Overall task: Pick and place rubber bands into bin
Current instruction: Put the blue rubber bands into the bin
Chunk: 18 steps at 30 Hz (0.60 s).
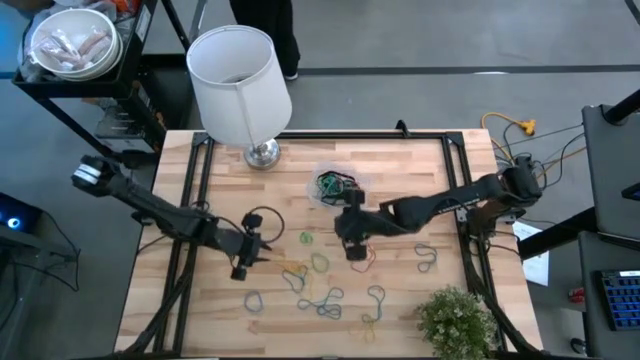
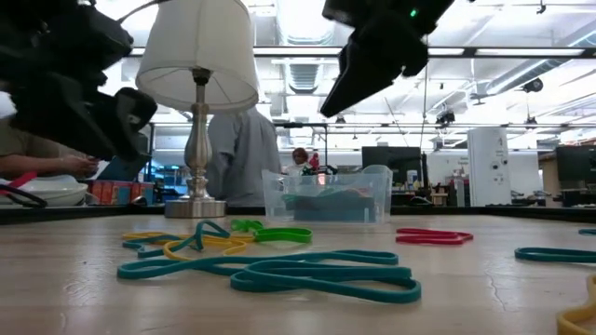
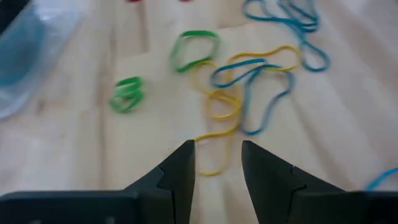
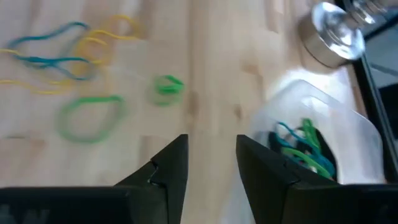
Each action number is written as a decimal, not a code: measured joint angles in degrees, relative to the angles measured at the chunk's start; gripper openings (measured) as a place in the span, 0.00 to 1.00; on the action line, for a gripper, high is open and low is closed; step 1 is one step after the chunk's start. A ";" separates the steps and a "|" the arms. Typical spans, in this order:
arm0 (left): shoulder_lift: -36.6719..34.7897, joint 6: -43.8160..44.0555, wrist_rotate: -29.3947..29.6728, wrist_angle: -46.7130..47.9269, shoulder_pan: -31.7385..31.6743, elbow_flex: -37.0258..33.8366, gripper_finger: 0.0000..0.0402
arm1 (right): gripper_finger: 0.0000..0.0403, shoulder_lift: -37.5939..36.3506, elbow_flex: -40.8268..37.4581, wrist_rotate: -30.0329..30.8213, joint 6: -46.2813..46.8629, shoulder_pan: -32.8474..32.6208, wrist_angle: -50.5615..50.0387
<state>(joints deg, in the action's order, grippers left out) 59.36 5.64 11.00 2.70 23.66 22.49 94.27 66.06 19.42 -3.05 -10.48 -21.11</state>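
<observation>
Several rubber bands lie flat and loose on the wooden table: green ones (image 1: 320, 262), a yellow and blue tangle (image 3: 249, 93), blue ones (image 1: 322, 305) and a red one (image 2: 434, 236). The clear bin (image 1: 335, 185) stands behind them on the table with blue and green bands (image 4: 305, 149) inside. My right gripper (image 4: 211, 140) hangs open and empty above the table just in front of the bin (image 4: 317, 134). My left gripper (image 3: 217, 146) is open and empty to the left of the bands, low over the table, with a yellow band (image 3: 214, 134) just beyond its tips.
A white-shaded lamp (image 1: 240, 75) stands on its metal base (image 1: 263, 153) at the far edge, left of the bin. A small green plant (image 1: 455, 320) sits at the near right corner. A black cable loops from my left gripper (image 1: 243, 270).
</observation>
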 joint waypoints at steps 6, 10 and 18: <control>5.62 5.36 0.22 3.44 6.48 5.42 0.29 | 0.29 -0.10 -0.02 0.04 1.88 -5.05 -0.13; 9.91 9.54 0.37 7.58 11.05 10.16 0.29 | 0.26 -0.10 -0.02 0.04 1.84 -7.32 -0.13; 19.84 18.11 1.53 19.07 18.62 21.05 0.29 | 0.22 -0.10 -0.02 0.12 2.87 -9.07 -0.10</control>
<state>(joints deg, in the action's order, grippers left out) 79.19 23.75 12.53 21.77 42.28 43.54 94.17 66.04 19.54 -0.18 -19.55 -21.21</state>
